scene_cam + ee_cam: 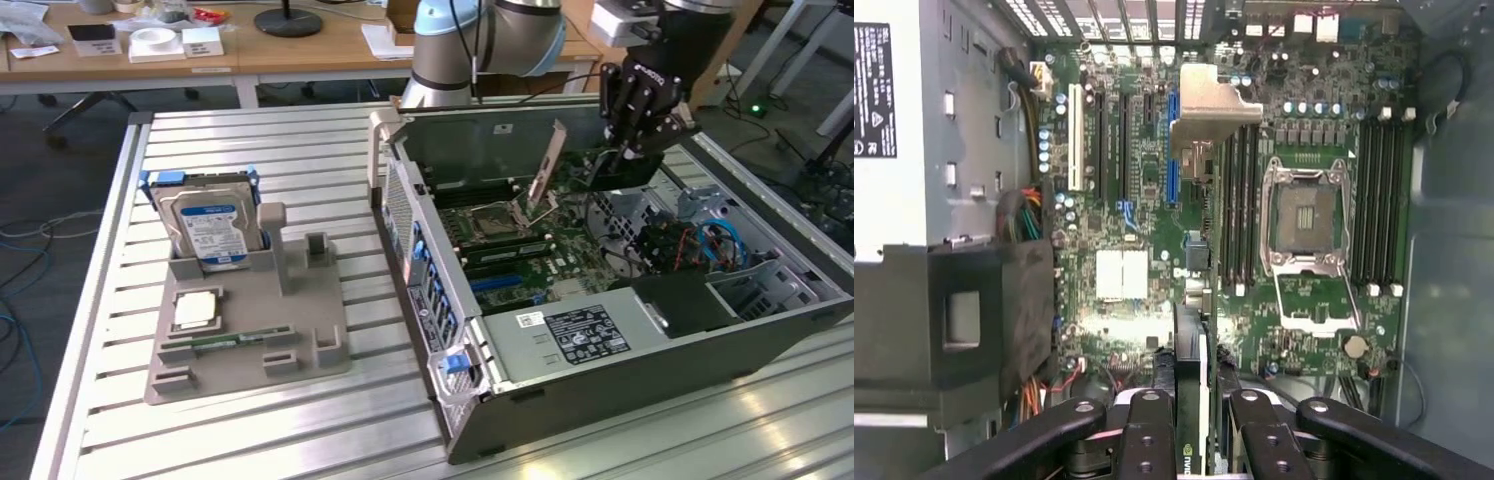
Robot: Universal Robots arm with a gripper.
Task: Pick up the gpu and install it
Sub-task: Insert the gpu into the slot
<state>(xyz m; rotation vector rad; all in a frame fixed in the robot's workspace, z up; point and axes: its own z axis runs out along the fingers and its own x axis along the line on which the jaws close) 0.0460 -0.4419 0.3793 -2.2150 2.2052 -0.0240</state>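
Claw point(1194, 440) pinches the gpu point(1192, 360) edge-on over the motherboard point(1309, 330); card looks stiff, light and fragile, best held by its top edge.

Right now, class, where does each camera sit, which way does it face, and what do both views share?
Exterior view: off the arm, above the slatted table, looking down at the open computer case; the arm and claw show.
Wrist view: on the wrist, facing down into the case at the motherboard; the claw's fingers show.
Shared: the claw gripping the gpu, and the motherboard.
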